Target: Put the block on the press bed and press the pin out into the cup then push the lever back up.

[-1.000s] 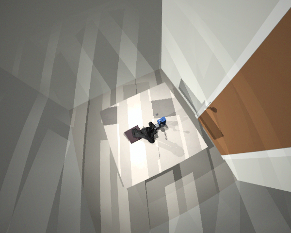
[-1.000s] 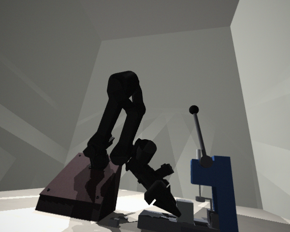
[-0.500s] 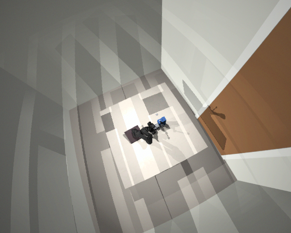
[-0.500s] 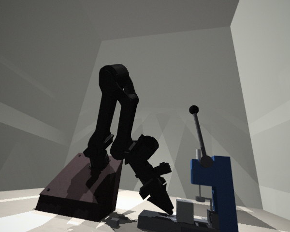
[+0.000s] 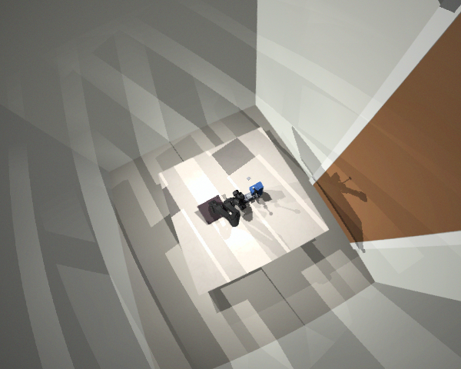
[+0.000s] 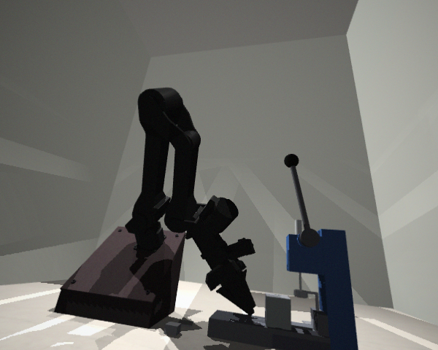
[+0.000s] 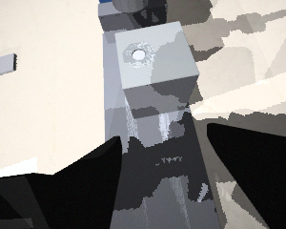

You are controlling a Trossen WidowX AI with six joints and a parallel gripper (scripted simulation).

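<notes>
open hand by the block at the press

the hand (image 6: 252, 313) (image 7: 163, 135) is spread, holding nothing, low over the gray bed (image 6: 232, 325) (image 7: 162, 210); right of it the block (image 6: 277, 311) (image 7: 154, 59) stands on the bed, short of the blue press (image 6: 338, 263) (image 5: 257, 187).

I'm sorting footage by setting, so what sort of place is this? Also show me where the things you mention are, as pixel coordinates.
Probably a robot test cell or workshop mock-up: a black arm (image 5: 231, 214) (image 6: 187, 173) on a sloped base (image 5: 205, 214) (image 6: 98, 269), a blue lever press (image 5: 257, 187) (image 6: 336, 259), and plain walls around the table.
</notes>
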